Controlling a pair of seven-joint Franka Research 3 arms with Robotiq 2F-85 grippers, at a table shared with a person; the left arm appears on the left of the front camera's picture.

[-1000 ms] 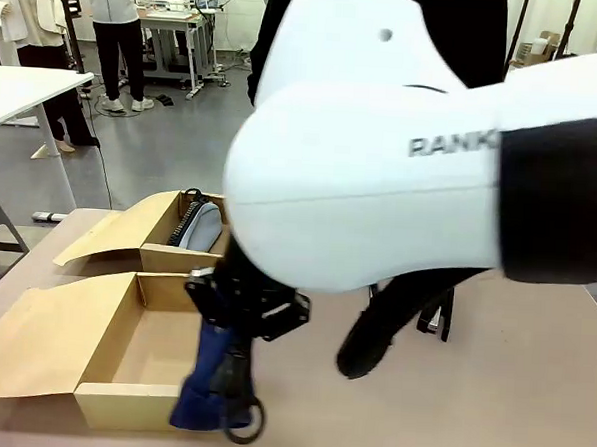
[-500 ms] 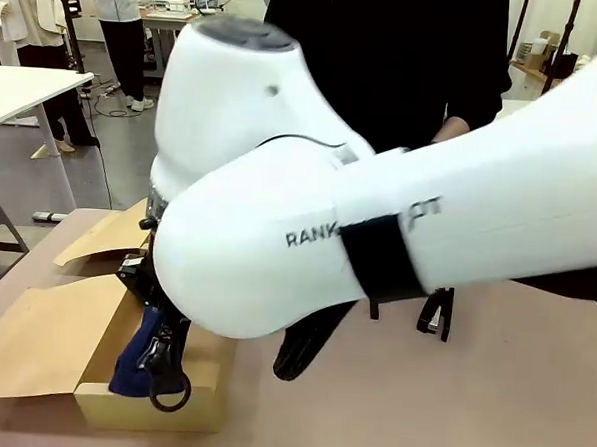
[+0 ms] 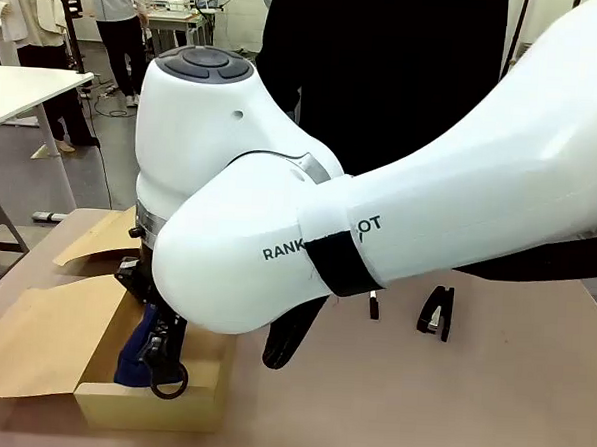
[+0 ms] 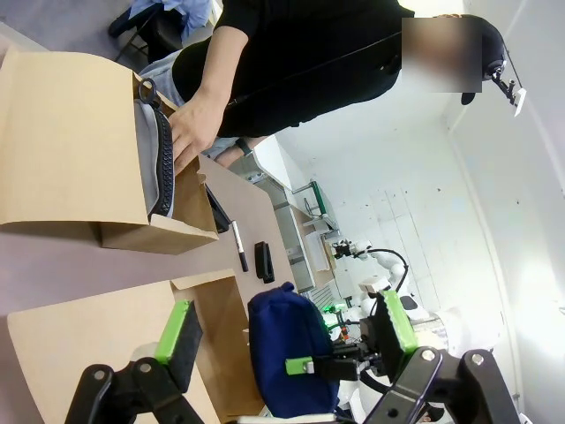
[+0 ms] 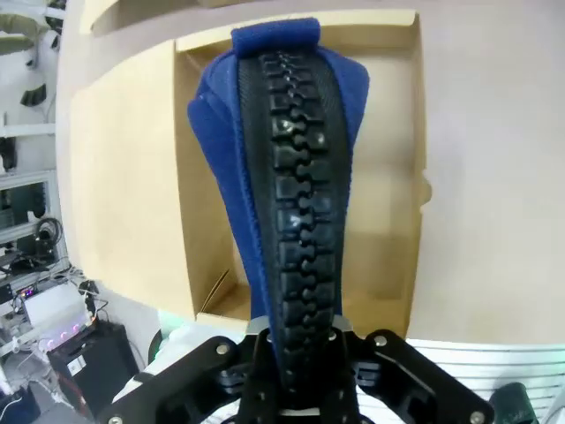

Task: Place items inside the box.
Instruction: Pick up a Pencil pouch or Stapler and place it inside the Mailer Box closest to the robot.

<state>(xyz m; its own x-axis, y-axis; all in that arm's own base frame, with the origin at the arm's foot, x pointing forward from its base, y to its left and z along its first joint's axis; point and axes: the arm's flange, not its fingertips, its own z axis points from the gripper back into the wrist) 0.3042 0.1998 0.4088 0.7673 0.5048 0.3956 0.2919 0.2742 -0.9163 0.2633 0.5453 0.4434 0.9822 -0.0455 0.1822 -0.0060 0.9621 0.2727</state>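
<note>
The navy pouch [image 5: 282, 177] filled the centre of the right wrist view, zipper toward the camera, clamped in the right gripper [image 5: 296, 340] at the bottom edge, above the open box [image 5: 388, 159]. The left wrist view added a grey pouch [image 4: 148, 172] in a second box [image 4: 62, 132] at upper left, under a person's hand [image 4: 190, 132]. There the left gripper [image 4: 287, 327] had its fingers apart.

The front camera faces the person [image 3: 387, 68] at 12 o'clock across the table [image 3: 490, 394], with the right arm [image 3: 410, 199] looming very close. The left wrist camera, rolled sideways, looks low along the tabletop. The right wrist camera looks straight down, close, into the cardboard box [image 5: 388, 132]. All three share that box and the navy zip pouch [image 5: 296, 177].
</note>
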